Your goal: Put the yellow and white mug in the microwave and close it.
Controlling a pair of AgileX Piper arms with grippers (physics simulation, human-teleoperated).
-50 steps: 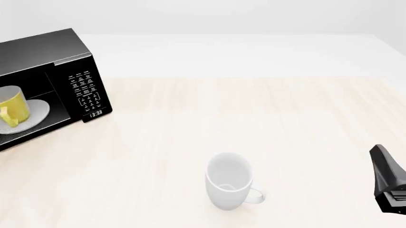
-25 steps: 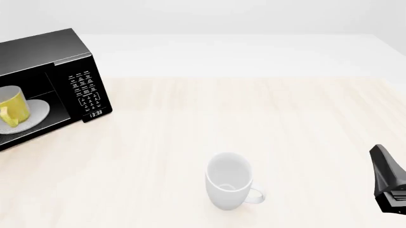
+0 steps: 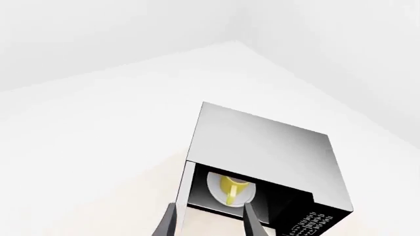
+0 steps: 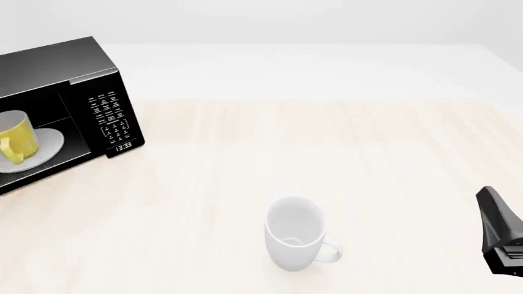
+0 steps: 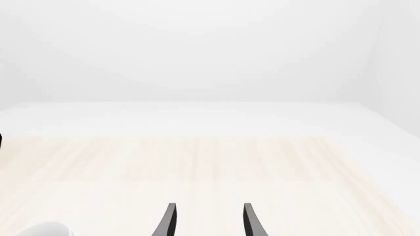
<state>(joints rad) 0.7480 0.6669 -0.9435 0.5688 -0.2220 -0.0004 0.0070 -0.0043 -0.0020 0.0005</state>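
Microwave [image 4: 61,110] at the desk's far left edge stands open, yellow and white mug [image 4: 15,143] upright inside. Left gripper [image 3: 210,221] and right gripper [image 5: 208,221] both spread, empty.

The front view looks forward and down from above the near side of the tabletop [image 4: 327,141], taking in most of it, with the microwave [image 4: 73,73] at far left and the white mug [image 4: 295,233] near the bottom centre.

The left wrist view looks steeply down from high above the microwave [image 3: 262,147], past the left end effector [image 3: 210,221], into its open cavity, so it shares the microwave and the yellow mug [image 3: 231,187] with the front view [image 4: 15,139].

The right wrist view sits low, facing level across the tabletop [image 5: 210,157] beyond the right end effector [image 5: 208,221]; the white mug's rim [image 5: 43,229] just enters its corner.
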